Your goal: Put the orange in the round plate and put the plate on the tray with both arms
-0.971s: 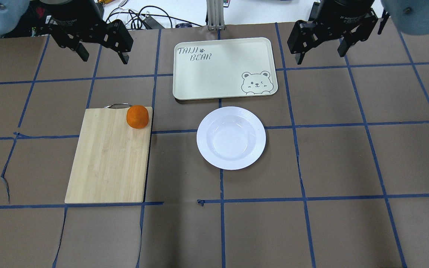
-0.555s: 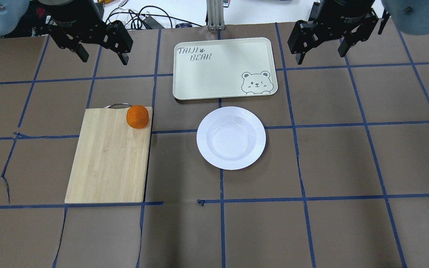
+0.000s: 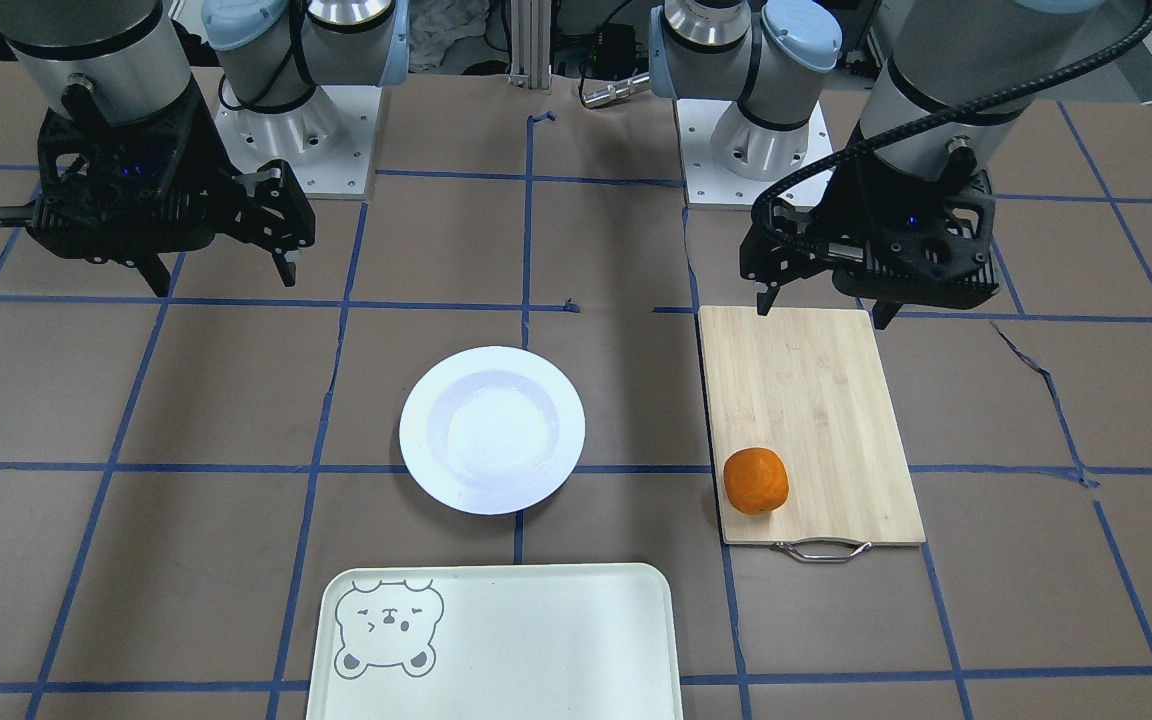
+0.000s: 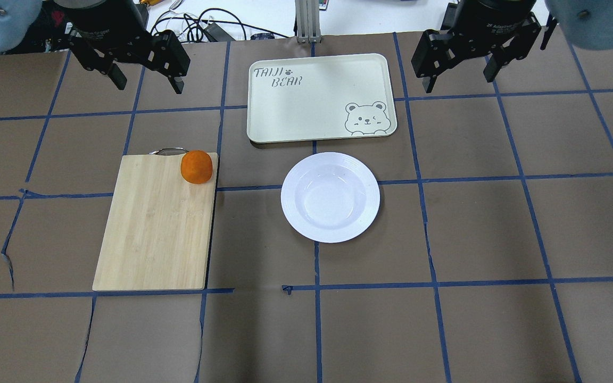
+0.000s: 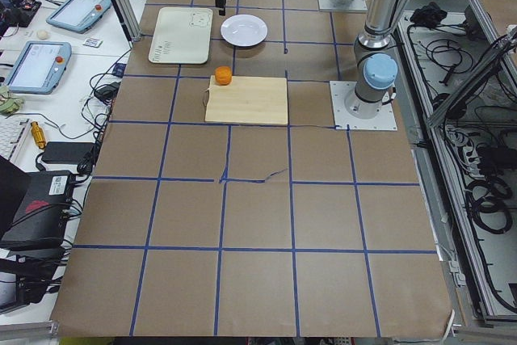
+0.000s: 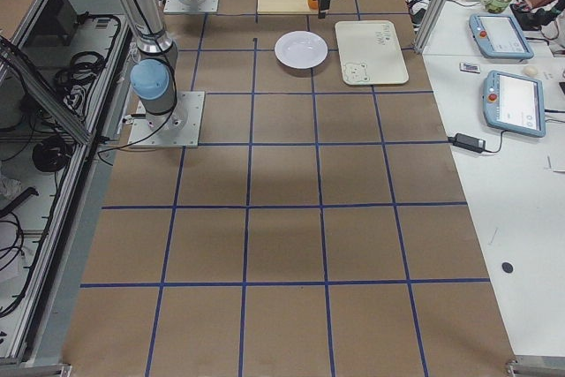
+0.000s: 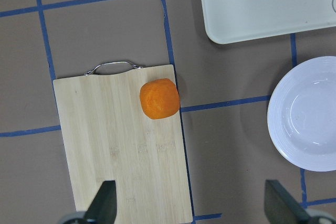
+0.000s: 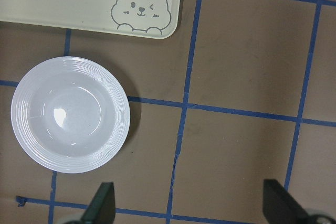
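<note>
Orange (image 4: 196, 167): one, bright, round, dimpled skin, whole; much smaller than the plate. It sat on the board (image 4: 152, 234), in the corner by the metal handle (image 4: 168, 151), close to the edge facing the plate. Nothing touched it.

Plate (image 4: 289, 205): one, glossy white, round, ribbed rim, shallow sunken centre, nothing in it. It lay flat on the worktop (image 4: 477, 229), beside the board with a gap between, and just short of the tray.

Tray (image 4: 306, 111): one, pale cream-green, rectangular, bear face in one corner. It lay on the robot's far side of the plate, near it but not touching; the last carry looked short.

Left hand (image 4: 149, 86): fingers wide apart, holding nothing, raised above the worktop beyond the board's handle end. Its side made it the likelier one to fetch the orange.

Right hand (image 4: 457, 82): fingers wide apart, holding nothing, raised off the tray's far corner, well apart from the plate.

Both hands hung high, probably so each wrist camera took in its part of the layout. Task judged unstarted: orange off plate, plate off tray.
</note>
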Robot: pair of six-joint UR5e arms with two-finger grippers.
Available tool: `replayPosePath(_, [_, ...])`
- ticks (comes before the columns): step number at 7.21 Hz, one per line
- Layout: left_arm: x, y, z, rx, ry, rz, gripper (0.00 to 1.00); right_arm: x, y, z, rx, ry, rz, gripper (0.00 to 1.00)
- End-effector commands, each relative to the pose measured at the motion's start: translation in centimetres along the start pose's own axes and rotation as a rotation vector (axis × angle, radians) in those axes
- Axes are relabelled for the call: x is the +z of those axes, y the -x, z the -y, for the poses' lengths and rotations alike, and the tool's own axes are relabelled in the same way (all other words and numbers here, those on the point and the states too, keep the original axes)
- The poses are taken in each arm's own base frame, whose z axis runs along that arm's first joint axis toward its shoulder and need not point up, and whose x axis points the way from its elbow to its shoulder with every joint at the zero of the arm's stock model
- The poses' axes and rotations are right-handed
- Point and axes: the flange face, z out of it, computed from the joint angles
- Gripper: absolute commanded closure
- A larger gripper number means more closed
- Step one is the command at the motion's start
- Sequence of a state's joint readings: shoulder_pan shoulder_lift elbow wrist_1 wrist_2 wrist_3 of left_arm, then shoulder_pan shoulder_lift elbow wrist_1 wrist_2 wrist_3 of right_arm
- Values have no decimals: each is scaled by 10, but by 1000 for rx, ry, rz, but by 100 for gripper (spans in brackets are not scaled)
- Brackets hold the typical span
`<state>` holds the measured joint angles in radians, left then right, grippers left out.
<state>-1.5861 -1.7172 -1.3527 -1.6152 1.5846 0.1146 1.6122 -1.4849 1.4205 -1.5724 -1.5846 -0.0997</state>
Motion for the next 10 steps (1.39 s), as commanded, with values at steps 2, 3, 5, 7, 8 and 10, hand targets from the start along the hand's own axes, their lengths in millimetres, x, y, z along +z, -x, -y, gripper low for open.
replayPosePath(2, [10, 1, 5, -1, 20, -1, 0, 0, 0, 0, 0, 3, 0, 0])
replayPosePath(3, [18, 1, 5, -2, 33, -2, 0, 0, 0, 0, 0, 3, 0, 0])
replayPosePath(5, [83, 2, -3, -14, 101, -15, 0, 1, 0, -1, 0, 8, -1, 0])
replayPosePath(7, [160, 2, 0, -22, 58, -8, 0, 1, 0, -1, 0, 8, -1, 0])
replayPosePath(8, [193, 1, -2, -26, 65, -8, 0, 1, 0, -1, 0, 9, -1, 0])
replayPosePath(10, [241, 5, 4, -20, 79, -11, 0, 0, 0, -1, 0, 8, -1, 0])
